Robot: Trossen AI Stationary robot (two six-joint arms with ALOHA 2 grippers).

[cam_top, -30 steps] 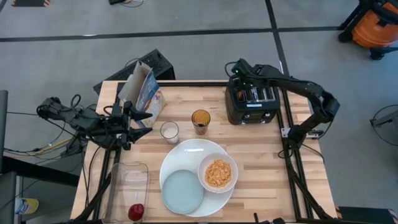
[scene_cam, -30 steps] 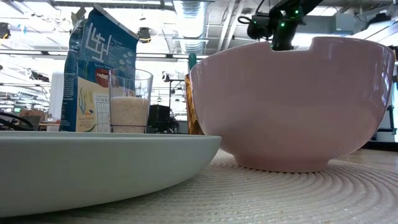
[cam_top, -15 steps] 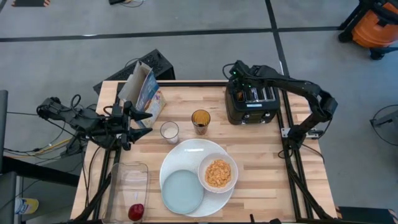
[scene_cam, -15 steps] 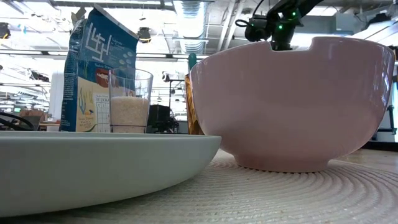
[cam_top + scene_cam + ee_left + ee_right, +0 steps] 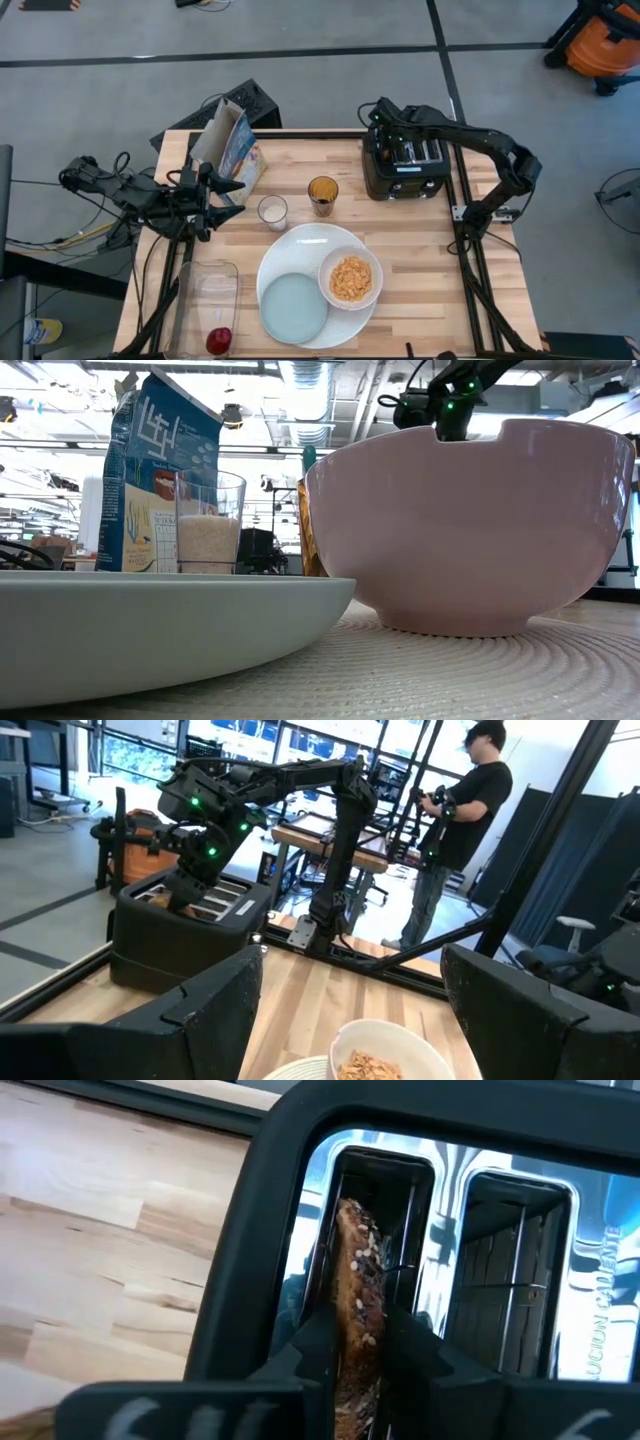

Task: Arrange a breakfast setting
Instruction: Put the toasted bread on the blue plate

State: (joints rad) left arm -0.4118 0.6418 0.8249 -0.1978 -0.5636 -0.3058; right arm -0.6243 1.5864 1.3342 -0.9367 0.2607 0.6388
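Black fingers of the right gripper (image 5: 358, 1342) pinched the browned, seeded bagel ring (image 5: 358, 1295) standing in the black four-slot toaster (image 5: 403, 160) at the far right; lifting it straight out came next (probably). The left gripper (image 5: 350, 1005) waited wide open.

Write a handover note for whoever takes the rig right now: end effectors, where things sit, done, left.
Right end effector: over the toaster, fingers closed around the seeded bagel standing in a slot; not lifted out.
Left end effector: open, empty, waiting beside the cereal box at the table's left.
Done: bowl with cereal flakes and small blue plate sit on the large white placemat.
Left: bagel out and plated; apple is in the clear tub. No spoon in view.
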